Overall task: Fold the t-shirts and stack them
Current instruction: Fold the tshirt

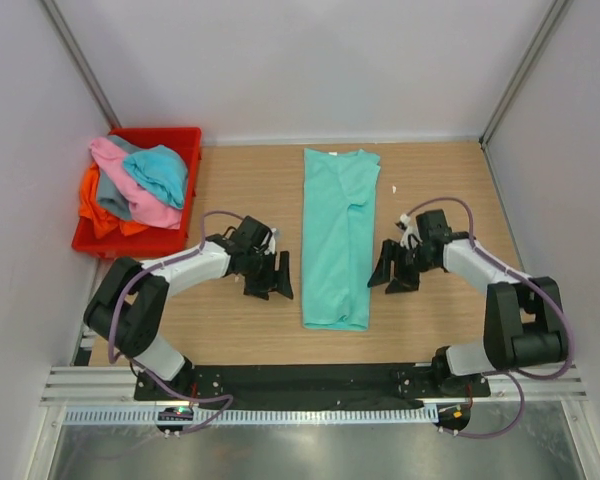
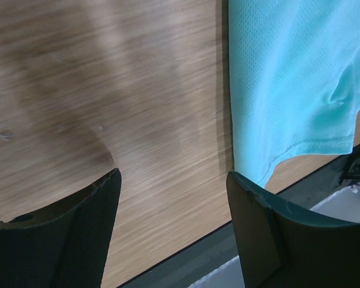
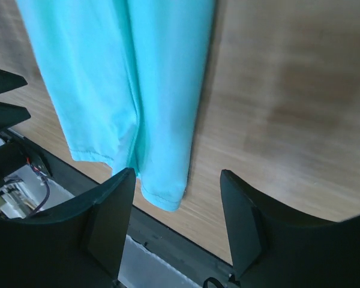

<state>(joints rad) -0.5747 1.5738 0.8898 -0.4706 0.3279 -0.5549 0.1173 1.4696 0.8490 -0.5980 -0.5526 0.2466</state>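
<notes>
At the far left, four garments are being kept in the red bin [image 1: 170,131]. The orange t-shirt [image 1: 98,210] and the grey t-shirt [image 1: 110,195] are lying lowest, the pink t-shirt [image 1: 145,200] is draped over them, and the turquoise t-shirt [image 1: 160,172] is on top. All four are being left bunched and unfolded, and no stack is being shown on the table [image 1: 250,180].

The left gripper [image 1: 270,278] is being held low over bare wood, just beside the left edge of the cloth. Its jaws are being held apart and nothing is being gripped between them.

At the centre, the mint green t-shirt [image 1: 337,235] is being presented flat on the table as a long narrow strip. Its sides are folded inward lengthwise, and it runs from the far side towards the arm bases. Its crosswise folds are judged not yet made.

The right gripper [image 1: 392,272] is being held just beside the strip's right edge, jaws likewise parted and empty. As far as the views show, the cloth is being touched by neither pincer.

The task is being judged at an early stage. The lengthwise folding of one shirt appears done. Its shortening folds, its placing as the base of a stack, and all four binned shirts are being counted as outstanding.
</notes>
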